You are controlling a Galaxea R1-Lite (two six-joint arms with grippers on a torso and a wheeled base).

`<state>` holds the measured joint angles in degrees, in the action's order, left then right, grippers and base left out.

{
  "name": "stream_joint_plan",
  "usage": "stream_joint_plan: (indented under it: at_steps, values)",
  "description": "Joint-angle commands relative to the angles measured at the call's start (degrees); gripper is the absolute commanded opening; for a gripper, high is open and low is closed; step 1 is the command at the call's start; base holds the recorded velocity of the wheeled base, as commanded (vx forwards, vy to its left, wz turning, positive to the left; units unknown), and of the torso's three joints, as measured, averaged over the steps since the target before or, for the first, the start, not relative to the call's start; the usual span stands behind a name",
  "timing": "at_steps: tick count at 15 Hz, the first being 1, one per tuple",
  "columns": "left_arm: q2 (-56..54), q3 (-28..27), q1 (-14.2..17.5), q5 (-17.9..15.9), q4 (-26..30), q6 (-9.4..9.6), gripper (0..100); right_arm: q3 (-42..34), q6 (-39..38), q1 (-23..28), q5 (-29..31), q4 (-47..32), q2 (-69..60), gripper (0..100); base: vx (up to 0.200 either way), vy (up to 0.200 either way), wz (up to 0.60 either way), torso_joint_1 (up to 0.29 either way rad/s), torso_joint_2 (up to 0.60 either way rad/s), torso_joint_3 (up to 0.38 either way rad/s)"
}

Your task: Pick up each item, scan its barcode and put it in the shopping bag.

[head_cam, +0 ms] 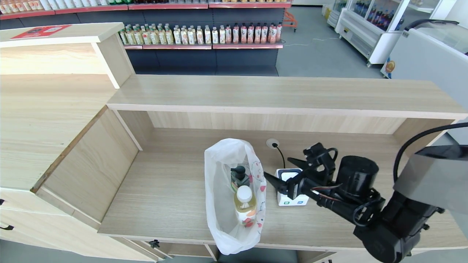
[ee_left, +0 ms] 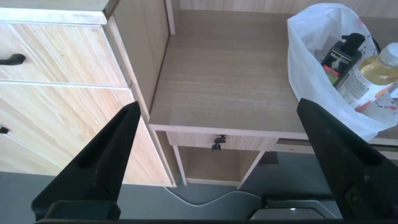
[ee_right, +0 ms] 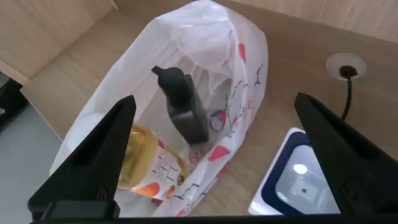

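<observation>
A white plastic shopping bag [head_cam: 222, 204] stands open near the counter's front edge. Inside it are a dark pump bottle [head_cam: 239, 178] and a yellow drink bottle [head_cam: 245, 204] with a white cap. The same bag [ee_right: 205, 74], pump bottle [ee_right: 185, 111] and drink bottle [ee_right: 146, 163] lie below my right gripper [ee_right: 214, 158]. That right gripper [head_cam: 282, 171] hangs open and empty just right of the bag, over the white barcode scanner [head_cam: 291, 187]. My left gripper [ee_left: 221, 158] is open and empty, high in front of the counter's edge, left of the bag [ee_left: 323, 68].
The scanner's black cable runs to a round grommet [head_cam: 272, 143] at the back of the wooden counter [head_cam: 172, 190]. A raised ledge [head_cam: 285, 95] borders the far side and a side panel the left. Drawers [ee_left: 56, 118] lie left of the counter.
</observation>
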<state>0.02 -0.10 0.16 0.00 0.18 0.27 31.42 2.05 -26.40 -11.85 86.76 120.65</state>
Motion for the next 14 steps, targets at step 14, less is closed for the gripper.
stream_joint_plan:
  at_steps: [14]
  values:
    - [0.0, 0.0, 0.0, 0.0, 0.0, 0.0, 100, -31.4, -0.4, 34.4, 3.9, -30.2, -57.3, 100, 0.0, 0.0, 0.0, 0.0, 0.0, 0.0]
